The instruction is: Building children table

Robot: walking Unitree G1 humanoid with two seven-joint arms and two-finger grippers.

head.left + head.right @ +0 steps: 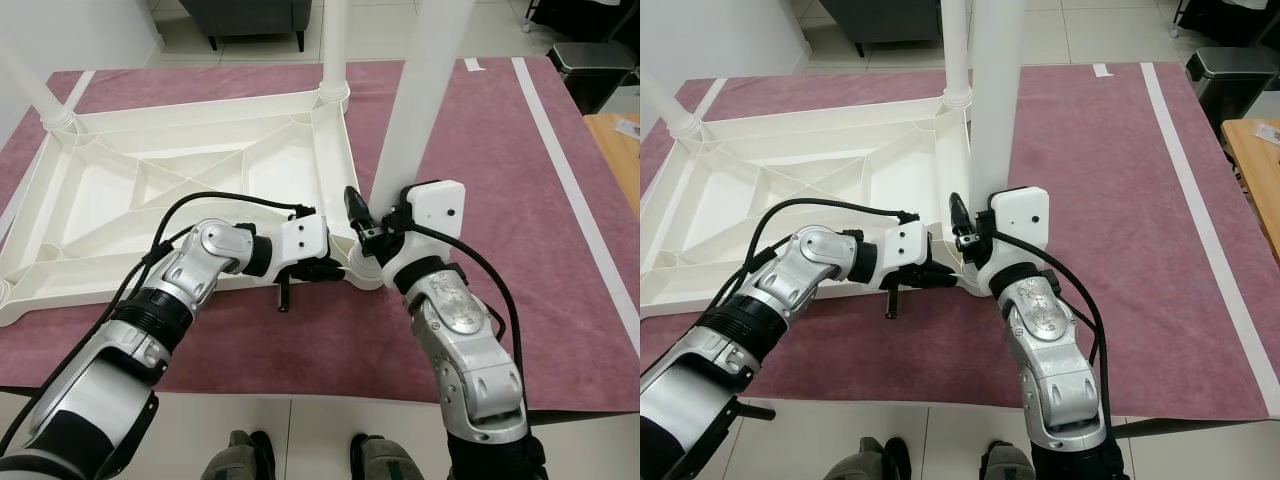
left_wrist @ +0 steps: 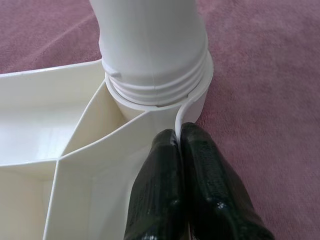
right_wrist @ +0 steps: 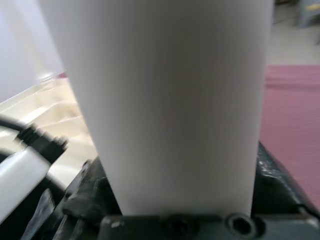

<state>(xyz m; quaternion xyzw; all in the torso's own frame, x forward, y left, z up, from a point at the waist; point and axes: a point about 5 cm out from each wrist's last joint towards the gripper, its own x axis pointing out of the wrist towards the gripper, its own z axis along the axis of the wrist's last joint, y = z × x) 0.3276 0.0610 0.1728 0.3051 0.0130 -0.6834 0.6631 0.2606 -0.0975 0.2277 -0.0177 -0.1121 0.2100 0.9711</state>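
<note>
Upside-down white plastic tabletop [image 1: 150, 190] lying on a maroon rug [image 1: 560, 250], left half of the frame. Likely light, stiff, smooth and slippery; best held by the thin rim or around a leg's base. Three legs visible, all upright: upper left [image 1: 35, 95], top centre [image 1: 335, 45], and the near one [image 1: 415, 100] seated in its threaded corner socket [image 2: 157, 92]. Left gripper [image 2: 182, 190], lower centre, jaws closed on the rim by that socket. Right gripper [image 1: 375, 235], jaws clasping the near leg's base.

Maroon rug [image 1: 560, 210] on pale tiled floor [image 1: 250, 45], dark armchair [image 1: 250, 18] behind, wooden tabletop [image 1: 618, 145] alongside.
</note>
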